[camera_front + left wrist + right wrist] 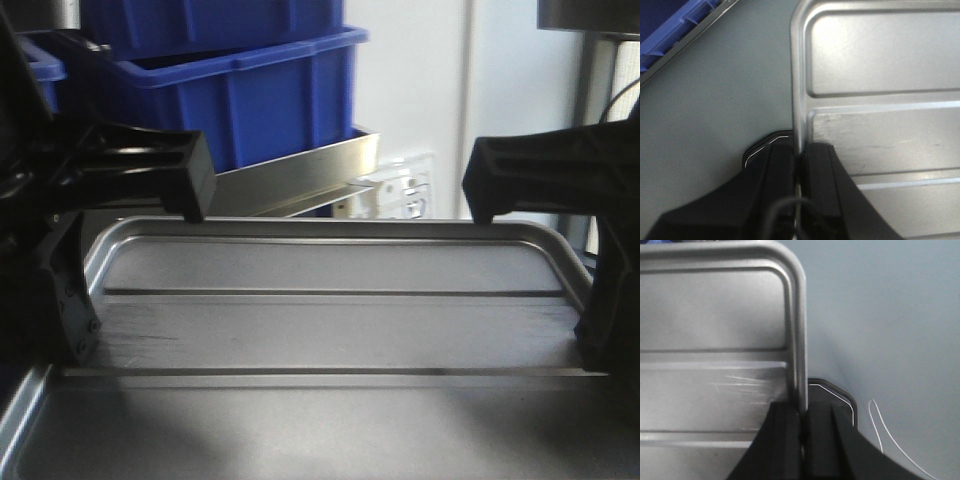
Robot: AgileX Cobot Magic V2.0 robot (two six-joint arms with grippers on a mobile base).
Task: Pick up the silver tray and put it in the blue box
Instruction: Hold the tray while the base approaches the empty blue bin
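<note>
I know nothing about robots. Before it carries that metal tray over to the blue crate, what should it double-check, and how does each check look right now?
1. Left jaws shut on the silver tray rim: ok, the rim sits pinched between them.
2. Right jaws shut on the opposite rim: ok.
3. Tray level: ok, roughly, in the front view.
4. Tray lifted off the grey surface: cannot tell.
5. Blue box opening free: cannot tell; only its side shows, with another blue crate above it.
</note>
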